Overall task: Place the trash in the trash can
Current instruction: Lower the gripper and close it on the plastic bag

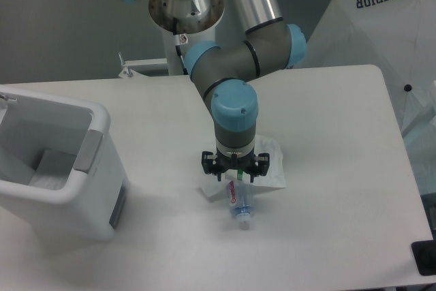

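A small clear bottle (240, 208) with a red-and-white label lies on the white table, cap end toward the front edge. A crumpled translucent wrapper (271, 168) lies under and beside it, showing on both sides of the gripper. My gripper (235, 176) points straight down over the bottle's far end, fingers spread open on either side of it; I cannot tell whether they touch it. The white trash can (101, 122) with a grey side panel stands at the left edge, well away from the gripper, and something pale lies at its bottom.
The arm's white pedestal (185, 46) stands at the back of the table. A white canopy printed "SUPERIOR" (385, 25) stands beyond the right edge. A dark object (425, 257) sits at the front right corner.
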Robot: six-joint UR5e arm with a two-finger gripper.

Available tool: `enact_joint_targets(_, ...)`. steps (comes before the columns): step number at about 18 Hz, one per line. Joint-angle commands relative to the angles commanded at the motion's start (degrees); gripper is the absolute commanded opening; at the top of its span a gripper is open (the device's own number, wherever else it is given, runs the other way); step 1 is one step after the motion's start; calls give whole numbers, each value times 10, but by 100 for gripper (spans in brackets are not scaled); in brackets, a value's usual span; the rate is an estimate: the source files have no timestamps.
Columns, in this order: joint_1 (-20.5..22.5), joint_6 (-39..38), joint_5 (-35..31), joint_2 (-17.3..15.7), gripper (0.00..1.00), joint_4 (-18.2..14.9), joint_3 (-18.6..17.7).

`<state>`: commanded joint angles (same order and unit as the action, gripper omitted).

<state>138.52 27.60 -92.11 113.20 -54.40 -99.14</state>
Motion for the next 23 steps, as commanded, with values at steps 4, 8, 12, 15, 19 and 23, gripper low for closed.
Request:
enact_joint_targets(4,0,2,1,-4,0,1,0)
enact_joint_targets(8,1,2,9,-5,0,1,1)
enact_joint_targets(12,8,4,10,-6,0,4,10)
enact_joint_targets(15,20,2,19,-10,0,4,36)
enact_joint_targets(19,33,0,54,-30,0,4,88)
enact_joint_targets(23,44,-32,94,-54,0,4,129)
